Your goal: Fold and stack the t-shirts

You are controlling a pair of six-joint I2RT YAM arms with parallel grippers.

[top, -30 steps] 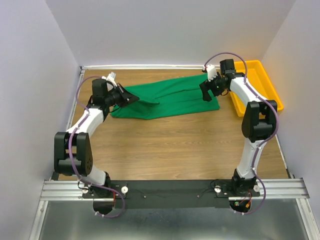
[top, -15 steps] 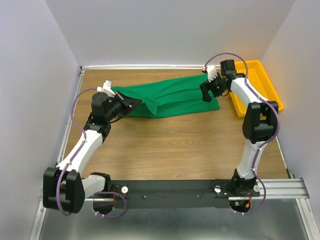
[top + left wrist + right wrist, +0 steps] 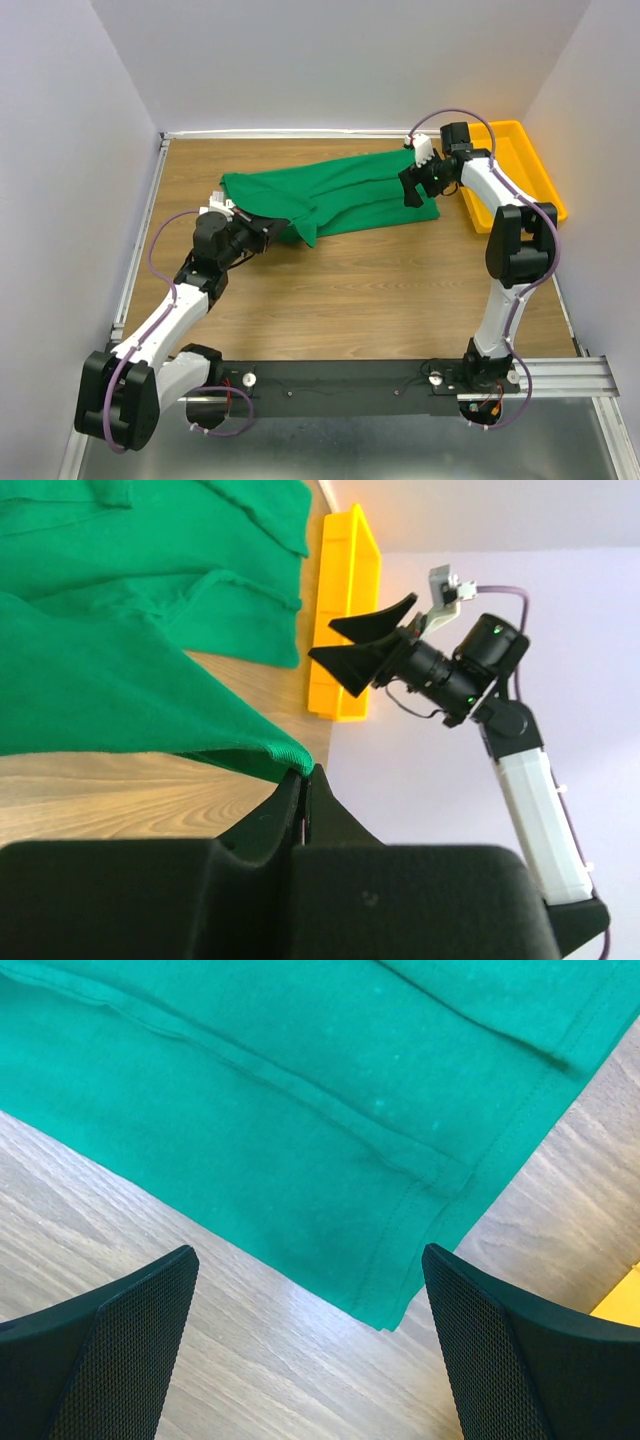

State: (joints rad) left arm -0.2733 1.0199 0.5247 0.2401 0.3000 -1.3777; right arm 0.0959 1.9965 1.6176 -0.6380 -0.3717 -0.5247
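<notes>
One green shirt (image 3: 350,190) lies spread across the far side of the table (image 3: 350,290), and I see my left gripper (image 3: 270,228) pinched shut on its near left edge while my right gripper (image 3: 411,187) hangs with fingers (image 3: 110,1360) wide apart over its right corner, near the yellow bin (image 3: 520,165).

A t-shirt (image 3: 350,190) lies spread along the far edge of the worktop (image 3: 350,290), reaching toward the far right corner, where a bin (image 3: 515,165) sits just beside it. The left hand (image 3: 272,225) meets the shirt's near left edge. The right hand (image 3: 412,190) is over its right end.
</notes>
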